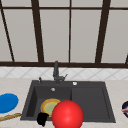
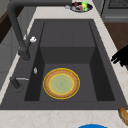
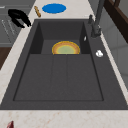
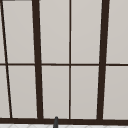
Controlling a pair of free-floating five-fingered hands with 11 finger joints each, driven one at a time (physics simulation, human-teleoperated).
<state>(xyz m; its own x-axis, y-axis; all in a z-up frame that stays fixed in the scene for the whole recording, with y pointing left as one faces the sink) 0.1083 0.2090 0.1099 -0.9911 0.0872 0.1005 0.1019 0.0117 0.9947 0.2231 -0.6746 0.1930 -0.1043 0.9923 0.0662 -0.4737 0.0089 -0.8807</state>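
Left hand (image 1: 42,119) — seemingly near plate (image 1: 49,106)

Counter (image 1: 15,85): blue plate (image 1: 7,102), bread (image 1: 10,116).

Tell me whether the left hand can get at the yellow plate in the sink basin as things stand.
Probably yes. The left hand hangs at the sink's front edge, beside the yellow plate, which lies flat and uncovered on the basin floor; the side views show nothing between them.

A round, shallow plate with an orange-yellow rim and pale green centre (image 2: 61,83) lies flat and upright on the floor of the dark sink basin (image 2: 67,55). In the front view the plate (image 1: 47,106) sits at seven o'clock of the sink.
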